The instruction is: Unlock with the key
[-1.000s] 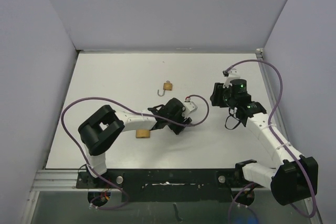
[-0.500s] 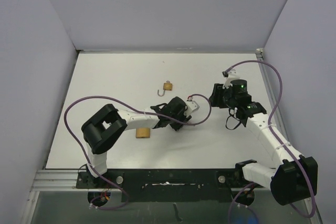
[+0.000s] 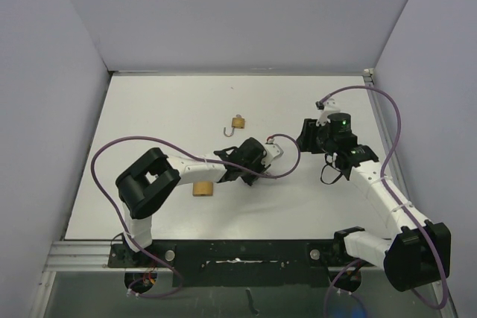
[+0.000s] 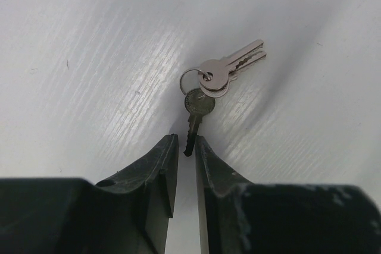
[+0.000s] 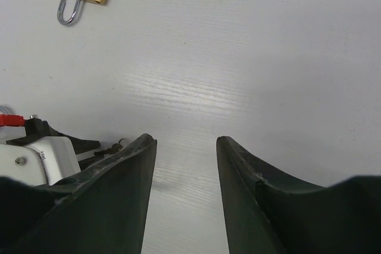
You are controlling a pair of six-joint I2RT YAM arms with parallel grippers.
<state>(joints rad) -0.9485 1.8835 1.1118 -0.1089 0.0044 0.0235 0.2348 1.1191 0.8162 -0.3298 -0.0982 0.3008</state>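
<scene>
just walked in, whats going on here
The left hand is down at the table, its tips either side of the blade of one key on a small ring of keys; whether it grips yet is unclear. The right hand hovers open and empty. A brass padlock lies farther back, untouched.

- A robotics lab test cell, not a home or a shop: plain pale walls (image 3: 238, 13) close in a bare white worktop (image 3: 149, 109) on three sides.
- Two white-and-black robot arms, the left arm (image 3: 186, 169) and the right arm (image 3: 380, 191), are bolted to a black mounting bar (image 3: 238, 253) at the worktop's near edge.
- An aluminium frame rail (image 3: 74, 258) runs along that edge.
- Purple cables (image 3: 112, 147) loop loosely from the arms, and a green status light (image 3: 343, 118) glows on the right one.
- On the worktop lie a brass padlock (image 3: 238, 122) and a bunch of keys (image 4: 208, 81).
</scene>
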